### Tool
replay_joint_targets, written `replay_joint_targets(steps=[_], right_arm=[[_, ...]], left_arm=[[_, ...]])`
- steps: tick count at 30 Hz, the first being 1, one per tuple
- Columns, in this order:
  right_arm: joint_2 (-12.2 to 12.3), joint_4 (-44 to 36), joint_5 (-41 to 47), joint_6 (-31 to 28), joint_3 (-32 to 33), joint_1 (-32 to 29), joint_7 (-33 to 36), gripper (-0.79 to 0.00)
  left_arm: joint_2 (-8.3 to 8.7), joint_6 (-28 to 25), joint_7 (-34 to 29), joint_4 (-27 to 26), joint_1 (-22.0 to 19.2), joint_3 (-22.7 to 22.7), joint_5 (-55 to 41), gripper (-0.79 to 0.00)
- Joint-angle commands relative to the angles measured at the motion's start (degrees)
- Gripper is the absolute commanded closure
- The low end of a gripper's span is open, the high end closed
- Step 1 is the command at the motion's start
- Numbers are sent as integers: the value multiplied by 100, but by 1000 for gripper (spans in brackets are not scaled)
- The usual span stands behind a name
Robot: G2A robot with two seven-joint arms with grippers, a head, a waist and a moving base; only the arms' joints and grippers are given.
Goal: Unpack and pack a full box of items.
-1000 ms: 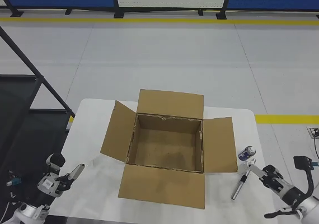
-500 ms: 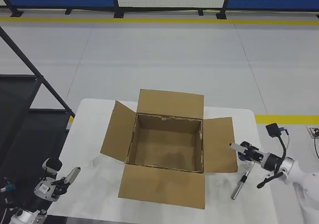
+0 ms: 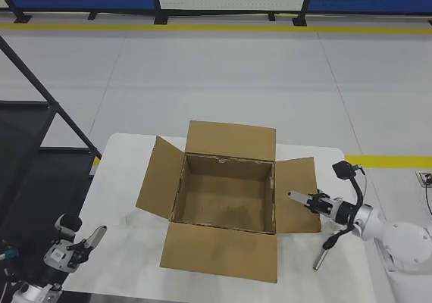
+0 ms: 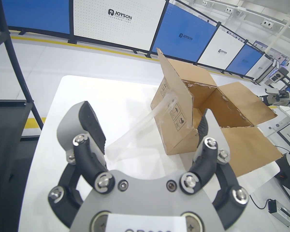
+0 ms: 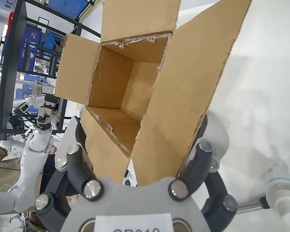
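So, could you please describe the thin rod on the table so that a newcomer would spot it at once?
Start at the open cardboard box in the middle of the white table. Just off the near corner of its right-hand flap, the rod lies flat on the tabletop. It is slim, dark and silvery, unlike the stubbier pale bottle next to it.

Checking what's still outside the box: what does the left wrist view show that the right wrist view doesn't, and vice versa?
Left wrist view: a strip of clear tape trailing from the cardboard box toward the white table, framed by the open left gripper. Right wrist view: a clear bottle on the table beside the box, and the box's bare inside. Both: the box with its flaps open on the table.
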Motion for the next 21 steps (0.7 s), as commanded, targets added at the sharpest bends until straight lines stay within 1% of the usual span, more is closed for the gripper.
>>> replay_joint_targets(steps=[1,10,14,17,21], right_arm=[[2,-78,-66,82,-71,-6,-40,-785],[-9,-230,-267,362,-471,62,-247,-785],[-1,-316,-443,572,-489,19,-446,-785],[43,-636,-611,739,-208,-302,-550,-785],[116,-1500,-1030,1034,442,-1199,-767,-785]], left_arm=[[0,-19,-16,13,-16,-1,-6,-785],[-3,-124,-25,87,-51,-41,-18,-785],[-4,-178,-19,98,-44,-77,-47,-785],[-5,-220,-23,99,-48,-83,-59,-785],[-1,-311,-60,111,-99,-91,-93,-785]])
